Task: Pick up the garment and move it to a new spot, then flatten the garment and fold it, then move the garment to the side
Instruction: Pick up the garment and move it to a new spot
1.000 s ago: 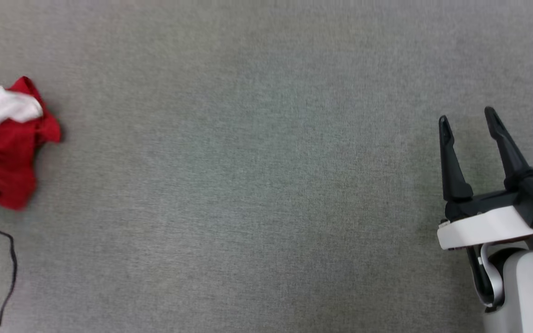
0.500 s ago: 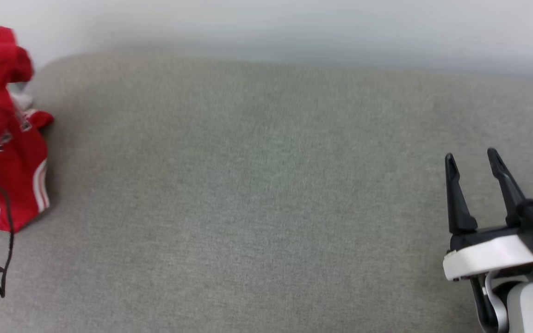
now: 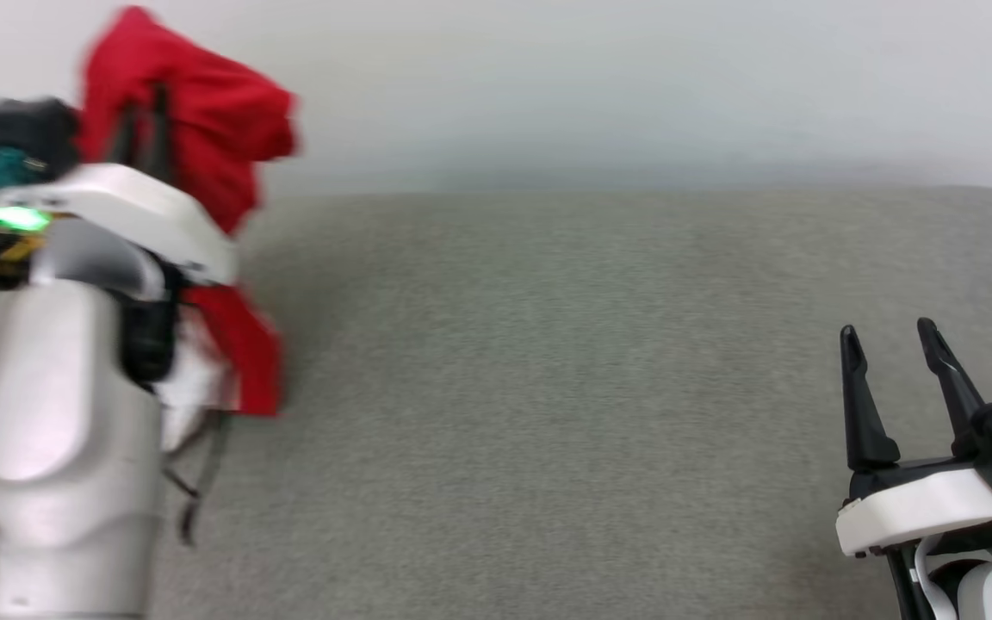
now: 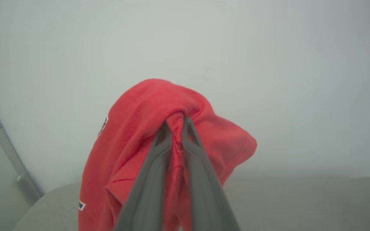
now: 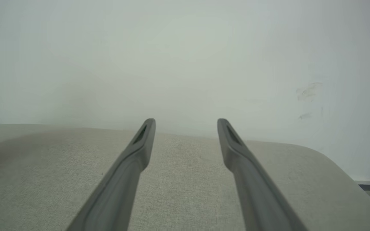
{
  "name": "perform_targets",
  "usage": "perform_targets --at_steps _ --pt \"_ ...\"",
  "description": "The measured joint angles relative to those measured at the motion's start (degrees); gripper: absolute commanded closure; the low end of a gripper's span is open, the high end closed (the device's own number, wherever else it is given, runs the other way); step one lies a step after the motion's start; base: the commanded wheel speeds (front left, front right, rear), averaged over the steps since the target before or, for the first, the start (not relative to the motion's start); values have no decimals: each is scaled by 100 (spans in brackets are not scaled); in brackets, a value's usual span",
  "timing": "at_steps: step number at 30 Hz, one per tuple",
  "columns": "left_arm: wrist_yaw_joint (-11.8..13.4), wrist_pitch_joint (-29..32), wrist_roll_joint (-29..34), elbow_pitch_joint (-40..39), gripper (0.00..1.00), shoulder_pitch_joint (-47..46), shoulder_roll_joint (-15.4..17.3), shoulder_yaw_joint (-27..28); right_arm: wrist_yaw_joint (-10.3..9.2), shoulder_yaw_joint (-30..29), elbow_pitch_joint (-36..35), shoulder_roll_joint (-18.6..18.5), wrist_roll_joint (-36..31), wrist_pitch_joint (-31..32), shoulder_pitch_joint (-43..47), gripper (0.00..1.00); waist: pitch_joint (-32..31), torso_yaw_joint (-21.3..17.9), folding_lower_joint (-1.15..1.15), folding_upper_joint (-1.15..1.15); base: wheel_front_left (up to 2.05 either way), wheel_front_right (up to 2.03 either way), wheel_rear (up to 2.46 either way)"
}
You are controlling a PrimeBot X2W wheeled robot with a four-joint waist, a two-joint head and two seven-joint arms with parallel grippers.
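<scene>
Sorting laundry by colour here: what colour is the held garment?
Red; the left wrist view shows the garment best, pinched in the left gripper.

Soft even light, left-side motion blur

place: bare indoor room | grey fabric-covered table (image 3: 548, 387) | plain white wall (image 3: 634, 86)

The left arm stands lifted high, the left gripper (image 4: 176, 122) pinched tight on the garment (image 4: 140, 122). The right gripper (image 3: 888, 330) sits low, fingers spread, holding nothing.
</scene>
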Motion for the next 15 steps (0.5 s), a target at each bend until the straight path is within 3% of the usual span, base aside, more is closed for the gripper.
perform_targets --at_steps 9,15 --pt "-252 -389 -154 -474 100 620 -1062 -940 0 38 -160 2 4 142 103 0 -94 -712 0 0 0 0 0" --pt "-281 -532 -233 -794 100 1271 -1347 -1783 0 41 -220 3 98 140 96 0 164 -966 1 0 0 0 0"
